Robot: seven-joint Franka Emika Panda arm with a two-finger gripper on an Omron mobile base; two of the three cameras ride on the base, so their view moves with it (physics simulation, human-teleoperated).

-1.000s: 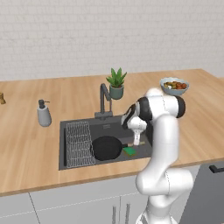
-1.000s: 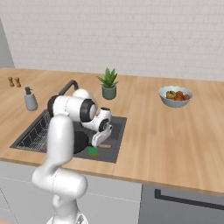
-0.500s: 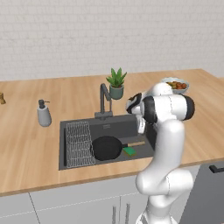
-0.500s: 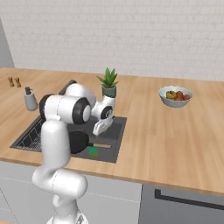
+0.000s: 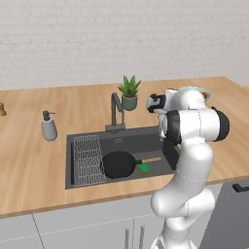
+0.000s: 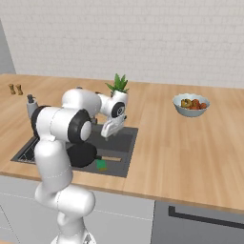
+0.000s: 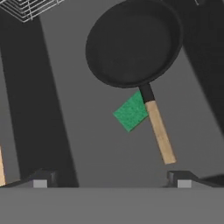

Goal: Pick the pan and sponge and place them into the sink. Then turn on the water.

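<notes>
The black pan (image 5: 118, 164) lies in the dark grey sink (image 5: 141, 143), its wooden handle (image 7: 159, 131) pointing toward the right wall. The green sponge (image 7: 130, 112) rests flat on the sink floor, touching the handle near the pan. My gripper (image 7: 111, 181) hangs open above the sink's right part, looking straight down at both, with nothing between its fingers. From the right base view the gripper (image 6: 108, 133) sits over the sink (image 6: 121, 143), well above the pan (image 6: 81, 155) and sponge (image 6: 101, 165). No water is in view at the dark faucet (image 5: 115, 114).
A wire rack (image 5: 88, 160) fills the sink's left part. A grey soap dispenser (image 5: 48, 127) stands left of the sink, a potted plant (image 5: 129, 92) behind the faucet. A fruit bowl (image 6: 190, 104) sits on the counter at the right, shakers (image 6: 15, 89) at the far left.
My hand has risen from low inside the basin, near the sponge, to above the sink. The jaws stayed open. Pan and sponge have not moved.
</notes>
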